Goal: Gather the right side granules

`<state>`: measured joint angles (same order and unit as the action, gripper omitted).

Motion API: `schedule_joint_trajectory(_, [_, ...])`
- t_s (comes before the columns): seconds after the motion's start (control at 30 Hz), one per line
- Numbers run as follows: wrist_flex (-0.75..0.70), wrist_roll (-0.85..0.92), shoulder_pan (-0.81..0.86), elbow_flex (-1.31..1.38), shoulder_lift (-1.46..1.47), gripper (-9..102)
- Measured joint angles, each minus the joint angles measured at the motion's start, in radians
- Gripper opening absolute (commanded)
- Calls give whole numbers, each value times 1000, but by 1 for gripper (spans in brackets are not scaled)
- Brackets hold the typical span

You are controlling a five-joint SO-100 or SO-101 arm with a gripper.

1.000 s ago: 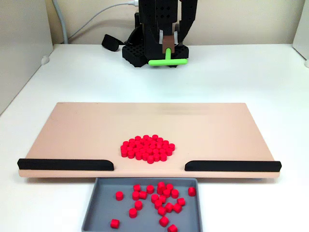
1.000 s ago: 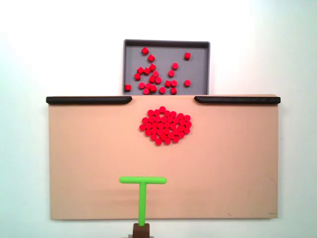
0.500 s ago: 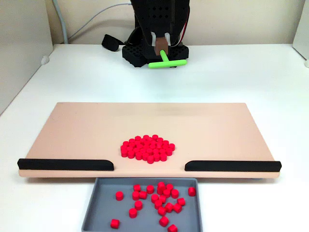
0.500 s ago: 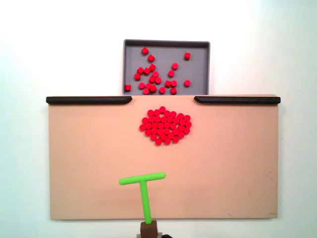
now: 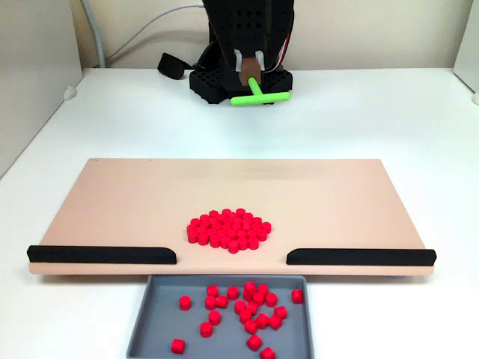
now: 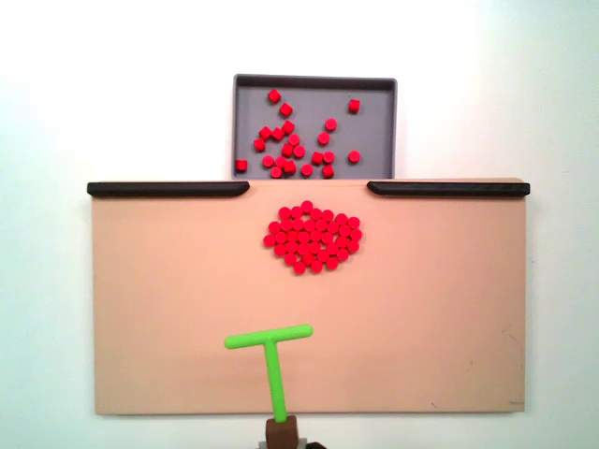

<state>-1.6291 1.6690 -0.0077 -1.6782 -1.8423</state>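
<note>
The granules [image 5: 229,229] lie as one dense red patch on the tan board [image 5: 135,198], just behind the gap between two black rails; the same patch of granules [image 6: 313,238] sits mid-board on the tan board [image 6: 168,309] seen from above. My gripper [image 5: 253,75] hangs at the far side of the table, shut on the stem of a green T-shaped stick [image 5: 260,97]. From above, the green T-shaped stick [image 6: 270,355] hovers over the board's near edge, its crossbar slightly tilted, well short of the patch; the gripper [image 6: 281,432] shows at the bottom edge.
A grey tray [image 5: 153,321] beyond the rail gap holds loosely scattered red pellets [image 5: 239,310]; the grey tray [image 6: 374,103] is at the top from above. Black rails [image 5: 101,254] [image 5: 359,256] line the board's edge. A white cable [image 5: 135,37] trails behind the arm base [image 5: 206,82].
Between one second and half a second ago the stick swung slightly, its crossbar tilting and stem leaning. Since then nothing has visibly moved.
</note>
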Motion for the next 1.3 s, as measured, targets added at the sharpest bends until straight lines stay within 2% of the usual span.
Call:
schedule_joint_trajectory(0.4, [0, -3, -15, 0, 11, 0])
schedule_joint_trajectory(0.73, [0, 132, 14, 0, 40, 0])
schedule_joint_trajectory(1.03, [0, 459, 84, 0, 49, 0])
schedule_joint_trajectory(1.3, [5, 937, 242, 0, 55, 0])
